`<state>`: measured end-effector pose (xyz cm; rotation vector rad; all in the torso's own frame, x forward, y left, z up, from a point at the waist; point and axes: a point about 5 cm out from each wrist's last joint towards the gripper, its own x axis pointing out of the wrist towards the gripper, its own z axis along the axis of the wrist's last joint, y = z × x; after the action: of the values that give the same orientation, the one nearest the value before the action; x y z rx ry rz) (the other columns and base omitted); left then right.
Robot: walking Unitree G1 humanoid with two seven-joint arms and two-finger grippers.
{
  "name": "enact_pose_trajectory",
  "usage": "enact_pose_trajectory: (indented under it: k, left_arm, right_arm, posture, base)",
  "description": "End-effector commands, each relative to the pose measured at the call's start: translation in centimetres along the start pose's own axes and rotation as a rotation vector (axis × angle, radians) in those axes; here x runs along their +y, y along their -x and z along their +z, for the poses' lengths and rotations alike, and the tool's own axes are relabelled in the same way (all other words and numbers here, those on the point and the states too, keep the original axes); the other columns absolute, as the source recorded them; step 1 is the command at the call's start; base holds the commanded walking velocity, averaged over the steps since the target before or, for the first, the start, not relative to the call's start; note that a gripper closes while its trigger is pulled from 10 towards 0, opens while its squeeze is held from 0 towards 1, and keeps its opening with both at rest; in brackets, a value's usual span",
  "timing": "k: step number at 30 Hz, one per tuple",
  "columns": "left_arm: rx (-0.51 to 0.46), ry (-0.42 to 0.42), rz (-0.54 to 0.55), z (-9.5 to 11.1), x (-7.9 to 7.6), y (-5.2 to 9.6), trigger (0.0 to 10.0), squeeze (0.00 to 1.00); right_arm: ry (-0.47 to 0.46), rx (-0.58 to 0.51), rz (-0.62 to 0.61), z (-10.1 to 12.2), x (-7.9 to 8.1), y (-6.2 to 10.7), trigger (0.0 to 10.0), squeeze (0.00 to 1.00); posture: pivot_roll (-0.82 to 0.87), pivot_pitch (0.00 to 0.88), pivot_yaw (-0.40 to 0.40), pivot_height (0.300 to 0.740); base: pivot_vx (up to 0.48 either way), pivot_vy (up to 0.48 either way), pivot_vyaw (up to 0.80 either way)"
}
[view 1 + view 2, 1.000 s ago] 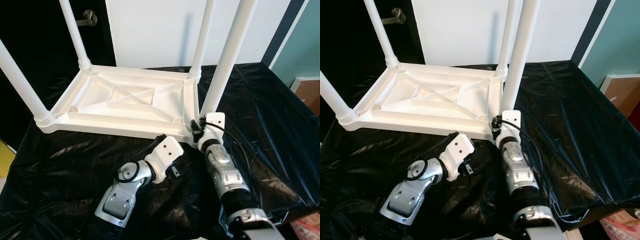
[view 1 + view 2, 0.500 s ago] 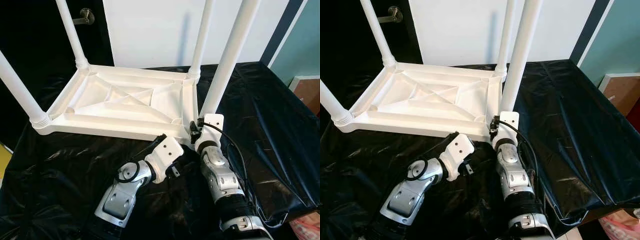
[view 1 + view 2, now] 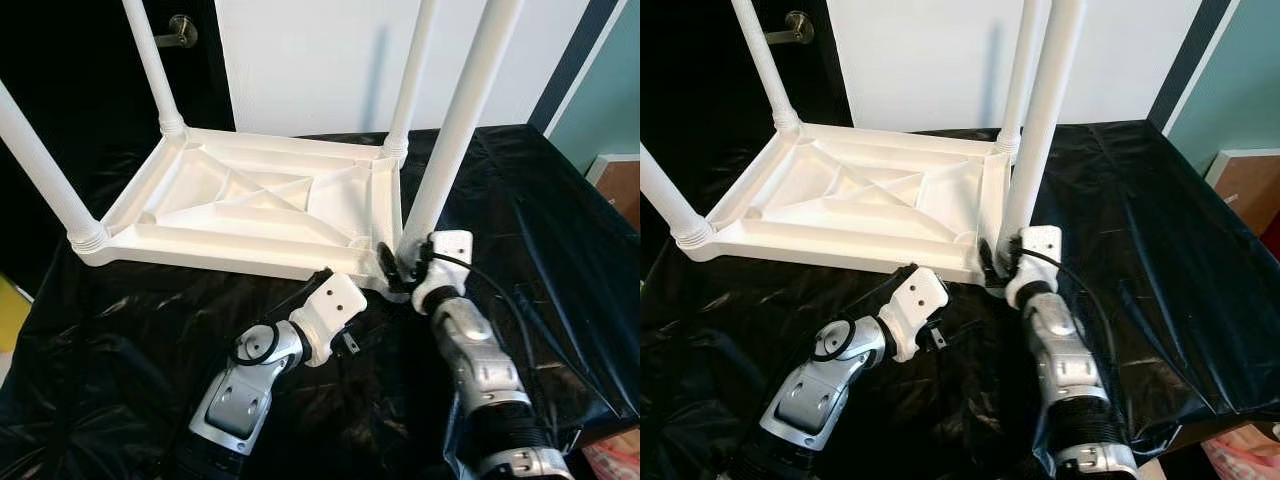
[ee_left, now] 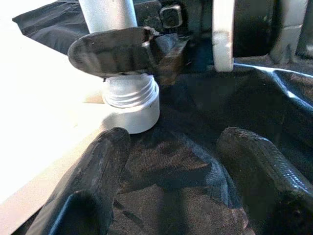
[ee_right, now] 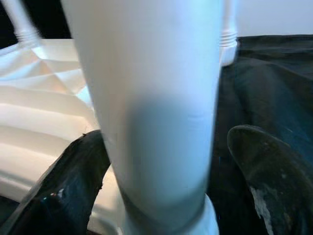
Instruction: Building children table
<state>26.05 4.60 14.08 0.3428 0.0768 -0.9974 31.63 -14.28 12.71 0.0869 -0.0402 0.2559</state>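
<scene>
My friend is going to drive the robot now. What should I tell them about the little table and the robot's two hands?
Right end effector: fingers either side of the base of the near right table leg, at the corner socket; a firm clamp cannot be confirmed.
Left end effector: open, holding nothing, low over the black plastic sheet just in front of that same corner.
White children's table top: lying upside down on the sheet.
Done: all four legs stand in their corner sockets.
Left: probably tighten the near right leg, check the others, then turn the table upright.
</scene>
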Motion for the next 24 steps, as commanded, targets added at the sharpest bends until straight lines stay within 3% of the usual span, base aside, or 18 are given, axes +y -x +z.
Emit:
enact_pose_trajectory:
  k: [1,2,3,4,6,9,10,19,20,24]
  left_arm:
    - [0.001,-0.012,0.08,0.0,0.3,0.0,10.0,0.0]
    - [0.001,-0.012,0.08,0.0,0.3,0.0,10.0,0.0]
    - [0.002,-0.013,0.078,0.0,0.3,0.0,10.0,0.0]
    - [0.002,-0.014,0.077,0.0,0.4,0.0,10.0,0.0]
    - [0.003,-0.017,0.075,0.0,0.5,0.1,10.0,0.0]
    - [0.004,-0.018,0.075,0.0,0.6,0.1,10.0,0.0]
    - [0.004,-0.026,0.069,0.1,0.7,0.1,10.0,0.0]
    - [0.006,-0.043,0.067,0.3,1.4,0.2,10.0,0.0]
    - [0.006,-0.044,0.07,0.4,1.4,0.2,10.0,0.0]
    - [0.007,-0.044,0.072,0.4,1.5,0.2,10.0,0.0]
  right_arm:
    - [-0.012,0.014,0.064,-0.4,-0.5,0.3,10.0,1.0]
    - [-0.012,0.014,0.064,-0.4,-0.5,0.3,10.0,1.0]
    - [0.006,0.025,0.127,-0.4,-1.1,0.4,10.0,0.17]
    - [0.021,0.042,0.198,-0.4,-1.5,0.4,10.0,0.0]
    - [0.042,0.065,0.296,-0.3,-2.0,0.2,10.0,0.0]
    - [0.055,0.071,0.334,-0.3,-2.1,0.0,10.0,0.0]
    - [0.071,0.089,0.392,-0.1,-2.3,-1.0,10.0,0.0]
    - [0.143,0.136,0.506,0.7,-1.9,-3.5,10.0,0.0]
    - [0.148,0.142,0.516,0.8,-1.8,-3.7,9.6,0.0]
    - [0.148,0.146,0.529,0.9,-1.9,-3.8,9.6,0.0]
  posture:
    - [0.01,0.004,-0.058,0.74]
    - [0.01,0.004,-0.058,0.74]
    - [0.01,0.006,-0.052,0.74]
    - [0.01,0.004,-0.048,0.74]
    - [0.01,0.006,-0.04,0.74]
    - [0.01,0.006,-0.038,0.74]
    - [0.01,0.004,-0.022,0.74]
    - [0.02,0.006,-0.006,0.74]
    - [0.02,0.009,-0.009,0.74]
    - [0.02,0.009,-0.009,0.74]
  base:
    - [0.0,0.0,0.0]
    - [0.0,0.0,0.0]
    - [0.0,0.0,0.0]
    - [0.0,0.0,0.0]
    - [0.0,0.0,0.0]
    - [0.0,0.0,0.0]
    - [0.0,0.0,0.0]
    - [0.0,0.0,0.0]
    - [0.0,0.0,0.0]
    - [0.0,0.0,0.0]
